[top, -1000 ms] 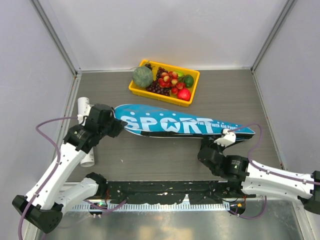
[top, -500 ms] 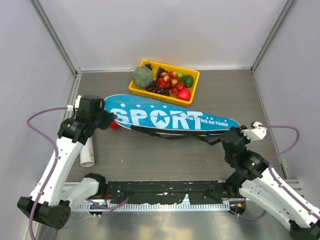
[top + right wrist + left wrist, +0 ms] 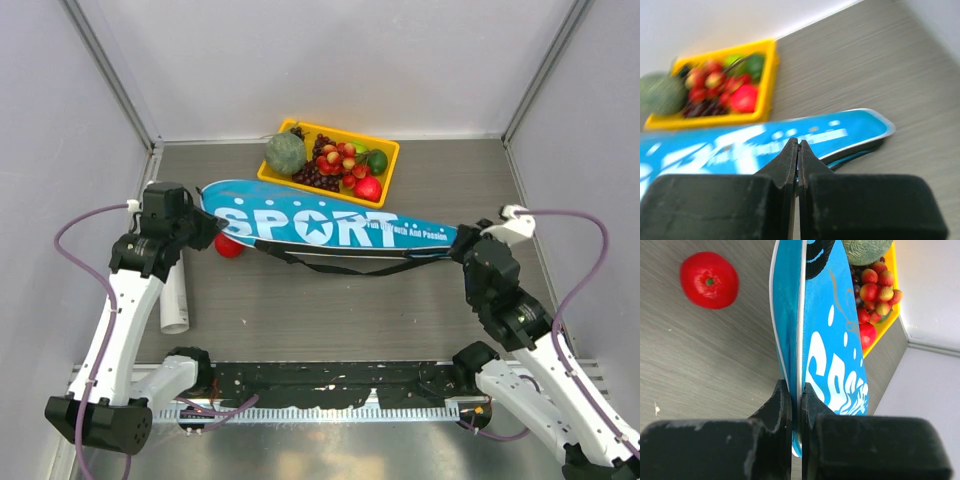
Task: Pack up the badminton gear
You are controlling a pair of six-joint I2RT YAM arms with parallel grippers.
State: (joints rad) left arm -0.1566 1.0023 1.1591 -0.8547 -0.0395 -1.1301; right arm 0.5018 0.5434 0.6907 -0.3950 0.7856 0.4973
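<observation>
The big blue "SPORT" bag (image 3: 330, 222) is held slanted above the table, wide end at the left, narrow end at the right. My left gripper (image 3: 207, 228) is shut on the rim of the wide end; in the left wrist view my gripper (image 3: 796, 390) pinches the bag's (image 3: 832, 340) edge. My right gripper (image 3: 462, 243) is at the narrow end. In the right wrist view its jaws (image 3: 798, 143) are pressed together at the bag's (image 3: 850, 131) edge, with a thin blue sliver between them. The white tube (image 3: 175, 300) lies left of the bag, under my left arm. Rackets and shuttlecocks are hidden.
A red tomato (image 3: 230, 247) sits just under the bag's wide end, also in the left wrist view (image 3: 709, 280). The yellow fruit tray (image 3: 268, 180) stands behind the bag. The bag's black strap (image 3: 350, 268) trails along its near side. Grey walls close in left and right.
The bag has moved left and toward the back, uncovering the red tomato. My left gripper pulled left with it. My right arm swung from low at the front up to the narrow end.
</observation>
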